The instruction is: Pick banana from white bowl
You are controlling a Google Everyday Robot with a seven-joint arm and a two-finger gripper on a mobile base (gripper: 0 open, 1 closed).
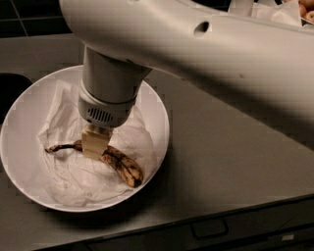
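The banana [122,166], yellow with heavy brown blotches and a thin dark stem pointing left, lies on crumpled white paper [64,112] in the large white bowl [19,117] at the left of the camera view. My gripper [93,142] slants down from the white arm into the bowl. It sits at the banana's middle and hides that part. The banana's right end and its stem show on either side of the gripper. The banana rests on the paper.
The bowl stands on a grey counter [230,147] near its front edge. A dark recess [10,88] lies at the far left. A smaller bowl with paper and reddish bits [294,10] peeks in at the top right. My bulky arm [221,49] spans the upper view.
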